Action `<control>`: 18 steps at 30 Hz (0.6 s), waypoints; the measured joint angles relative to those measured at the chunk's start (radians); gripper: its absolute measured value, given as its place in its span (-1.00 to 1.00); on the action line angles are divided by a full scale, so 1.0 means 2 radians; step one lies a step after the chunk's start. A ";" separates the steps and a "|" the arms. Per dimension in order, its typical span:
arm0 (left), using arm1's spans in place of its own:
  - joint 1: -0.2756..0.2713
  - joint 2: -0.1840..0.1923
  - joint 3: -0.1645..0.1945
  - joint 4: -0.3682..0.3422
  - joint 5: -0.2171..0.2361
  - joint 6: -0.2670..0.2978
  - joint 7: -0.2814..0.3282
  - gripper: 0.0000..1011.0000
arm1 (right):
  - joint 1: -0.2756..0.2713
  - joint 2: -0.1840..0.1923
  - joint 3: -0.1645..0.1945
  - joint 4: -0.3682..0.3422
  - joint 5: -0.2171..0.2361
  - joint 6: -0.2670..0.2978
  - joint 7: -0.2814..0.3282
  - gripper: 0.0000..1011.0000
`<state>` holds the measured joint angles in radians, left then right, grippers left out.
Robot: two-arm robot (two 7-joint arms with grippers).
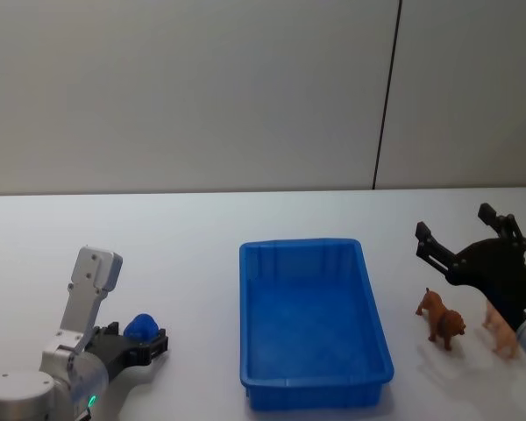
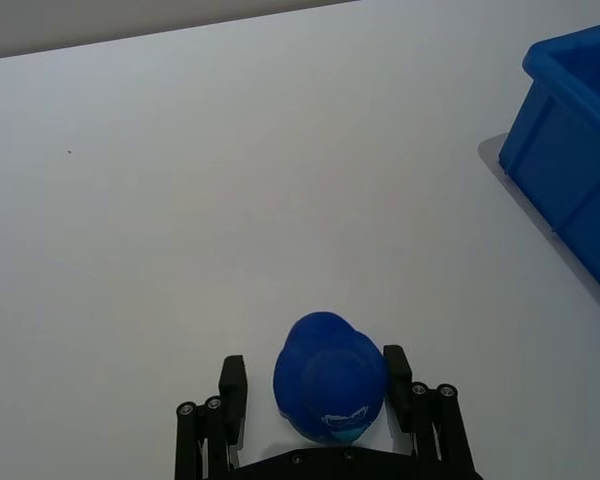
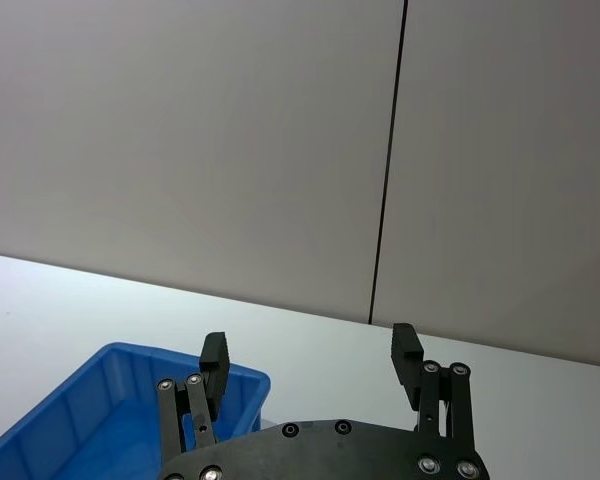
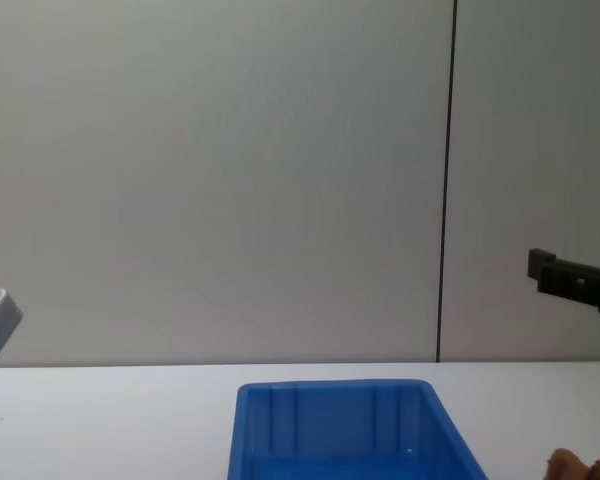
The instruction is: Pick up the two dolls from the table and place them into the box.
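In the head view's lower left, we see the left gripper (image 2: 314,362) with jaws released, straddling the blue doll (image 2: 330,390) on the table (image 1: 175,237). At right, the right gripper (image 1: 456,224) hangs spread and empty over the brown doll (image 1: 442,320), right of the central box (image 1: 242,316).

Bare worktop (image 1: 193,263) gives us a wide lane between the left pincer (image 1: 156,346) and the blue bin (image 1: 244,316); its raised rim is the barrier. On the right, a brown toy dog (image 1: 443,323) and a tan toy dog (image 1: 501,331) stand near the bin's wall.
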<state>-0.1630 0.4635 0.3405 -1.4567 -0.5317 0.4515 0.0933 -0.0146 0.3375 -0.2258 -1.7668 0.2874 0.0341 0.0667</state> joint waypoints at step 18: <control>-0.004 -0.004 -0.001 0.008 -0.001 -0.002 -0.002 0.49 | 0.000 0.000 0.000 0.000 0.000 0.000 0.000 0.98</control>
<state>-0.1704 0.4560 0.3390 -1.4416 -0.5333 0.4480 0.0891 -0.0147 0.3375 -0.2258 -1.7667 0.2874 0.0341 0.0668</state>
